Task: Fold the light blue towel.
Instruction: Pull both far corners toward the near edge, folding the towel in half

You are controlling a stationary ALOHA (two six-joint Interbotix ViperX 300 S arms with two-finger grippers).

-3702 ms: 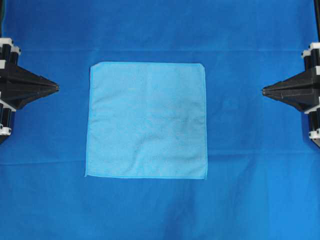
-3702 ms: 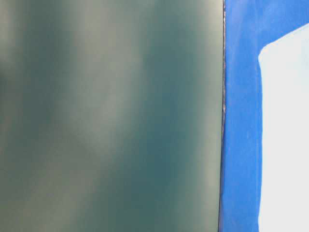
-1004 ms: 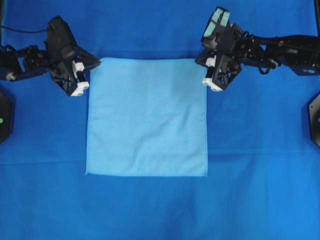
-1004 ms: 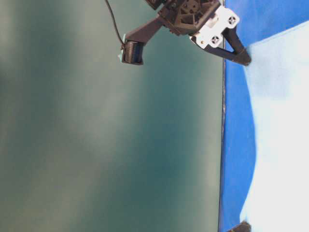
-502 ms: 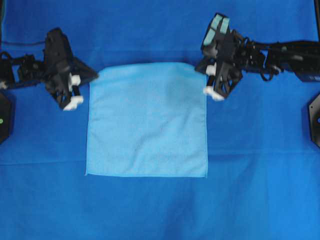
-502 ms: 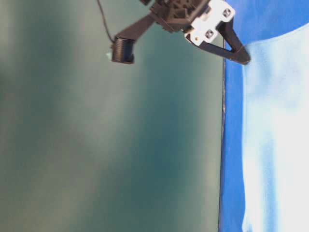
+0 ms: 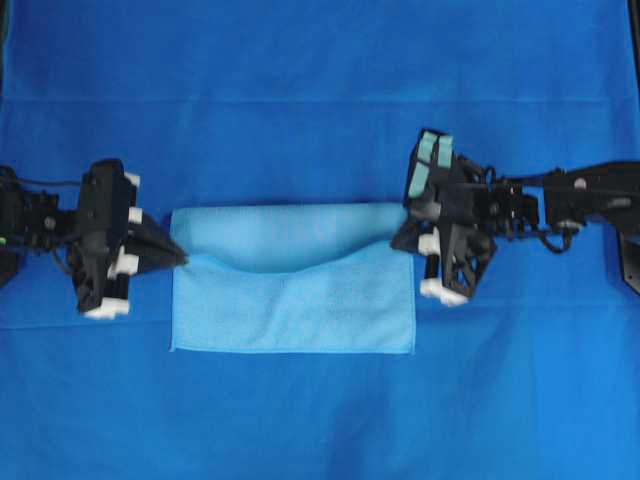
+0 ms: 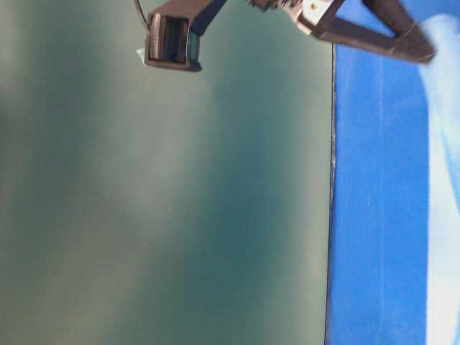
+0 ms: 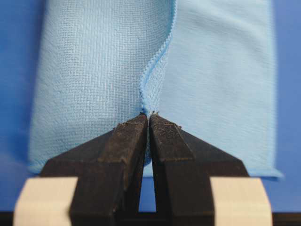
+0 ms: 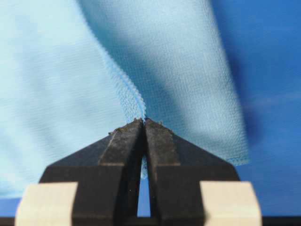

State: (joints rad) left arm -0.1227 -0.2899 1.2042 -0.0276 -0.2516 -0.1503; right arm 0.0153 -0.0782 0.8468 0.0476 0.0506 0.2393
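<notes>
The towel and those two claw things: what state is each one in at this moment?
light blue towel: partly folded, far edge lifted and carried over the near half, sagging in the middle, near edge flat on the blue table covering.
left gripper: fingers shut on the towel's hemmed corner.
right gripper: fingers shut on the other lifted corner.

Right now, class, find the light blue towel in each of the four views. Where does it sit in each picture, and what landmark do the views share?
Overhead: light blue towel at centre, part folded, between the left hand and the right hand.
Table-level: pale strip along the right edge.
Left wrist: fills the upper picture, hem pinched at the fingertips.
Right wrist: upper left and centre, hem pinched likewise.
Shared landmark: the dark blue table covering.
</notes>
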